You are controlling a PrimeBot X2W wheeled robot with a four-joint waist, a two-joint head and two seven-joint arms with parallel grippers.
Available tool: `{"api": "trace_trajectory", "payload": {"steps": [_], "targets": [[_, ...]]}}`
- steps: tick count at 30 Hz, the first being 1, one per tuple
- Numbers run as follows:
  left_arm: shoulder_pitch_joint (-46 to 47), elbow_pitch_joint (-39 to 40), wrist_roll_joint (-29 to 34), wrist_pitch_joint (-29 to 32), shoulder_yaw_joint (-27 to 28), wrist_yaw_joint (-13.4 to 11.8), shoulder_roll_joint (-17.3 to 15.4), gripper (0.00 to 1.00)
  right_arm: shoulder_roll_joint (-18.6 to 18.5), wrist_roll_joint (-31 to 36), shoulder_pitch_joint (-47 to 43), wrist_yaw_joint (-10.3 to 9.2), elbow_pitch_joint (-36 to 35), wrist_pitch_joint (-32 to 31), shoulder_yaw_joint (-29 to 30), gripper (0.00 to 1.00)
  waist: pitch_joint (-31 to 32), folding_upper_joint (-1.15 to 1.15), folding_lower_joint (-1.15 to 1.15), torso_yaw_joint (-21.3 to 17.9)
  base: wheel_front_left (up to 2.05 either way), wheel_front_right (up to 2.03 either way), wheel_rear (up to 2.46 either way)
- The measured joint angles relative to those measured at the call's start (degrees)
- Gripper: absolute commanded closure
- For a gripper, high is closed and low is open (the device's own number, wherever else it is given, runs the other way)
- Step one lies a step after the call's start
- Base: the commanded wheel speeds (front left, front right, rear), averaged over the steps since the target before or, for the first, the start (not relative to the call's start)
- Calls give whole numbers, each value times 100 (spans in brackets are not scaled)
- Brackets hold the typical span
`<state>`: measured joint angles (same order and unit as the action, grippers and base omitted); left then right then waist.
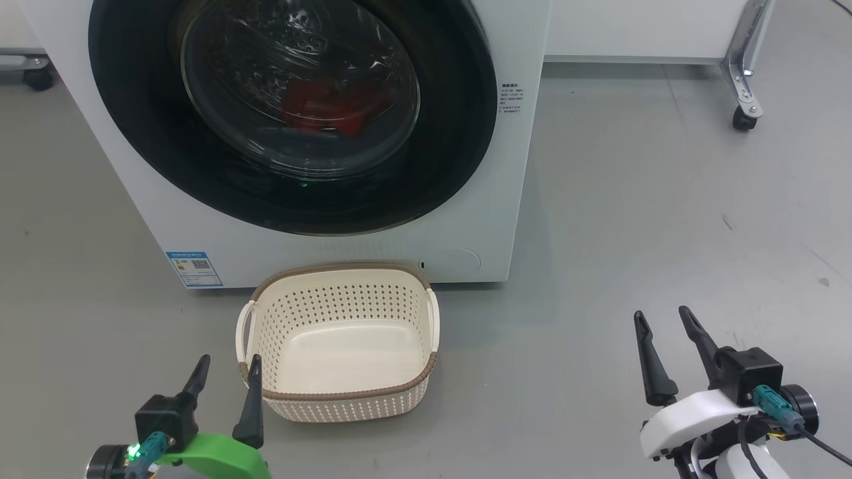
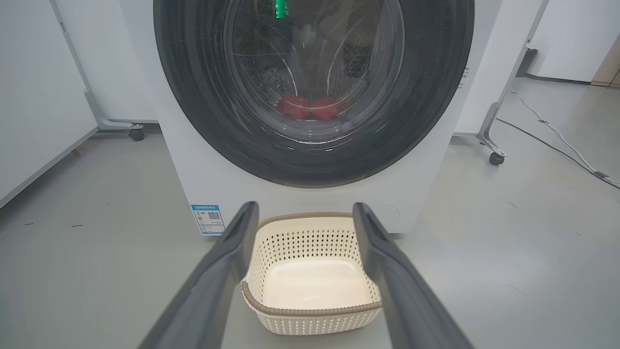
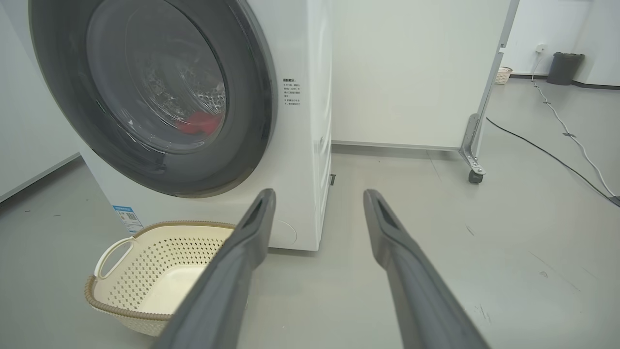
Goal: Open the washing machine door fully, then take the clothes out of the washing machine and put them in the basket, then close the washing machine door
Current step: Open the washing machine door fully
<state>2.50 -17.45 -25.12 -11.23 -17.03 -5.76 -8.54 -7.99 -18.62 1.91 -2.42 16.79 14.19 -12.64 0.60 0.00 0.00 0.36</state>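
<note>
The white washing machine (image 1: 459,219) stands ahead with its round black-rimmed door (image 1: 452,120) shut flat against the front. Red clothes (image 1: 326,110) lie in the drum behind the glass, also seen as clothes (image 2: 307,106) and clothes (image 3: 198,123). The cream basket (image 1: 339,392) sits on the floor just in front of the machine, with nothing in it. My left gripper (image 1: 228,369) hangs open at the basket's near left corner; my left gripper (image 2: 302,213) frames the basket (image 2: 310,310). My right gripper (image 1: 662,320) is open over bare floor to the right; my right gripper (image 3: 319,196) points past the machine's right corner.
A white panel on a wheeled metal foot (image 1: 745,120) stands behind and right of the machine. Another caster (image 1: 38,78) shows at the far left. A white cable (image 3: 547,155) crosses the grey floor at right, toward a dark bin (image 3: 565,68).
</note>
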Motion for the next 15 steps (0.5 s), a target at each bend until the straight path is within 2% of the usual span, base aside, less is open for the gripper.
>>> {"api": "trace_trajectory", "payload": {"steps": [1, 10, 15], "targets": [[1, -3, 0, 0, 0, 0, 1, 0, 3, 18, 0, 0, -1, 0, 13, 100, -1, 0, 0, 3, 0, 0, 0], [4, -24, 32, 0, -10, -1, 4, 0, 70, -36, 1, 118, 24, 0, 120, 100, -25, 0, 0, 22, 0, 0, 0], [27, -10, 160, 0, -74, -2, 5, 0, 304, -646, 4, 202, -10, 0, 488, 100, -62, 0, 0, 42, 0, 0, 0]]}}
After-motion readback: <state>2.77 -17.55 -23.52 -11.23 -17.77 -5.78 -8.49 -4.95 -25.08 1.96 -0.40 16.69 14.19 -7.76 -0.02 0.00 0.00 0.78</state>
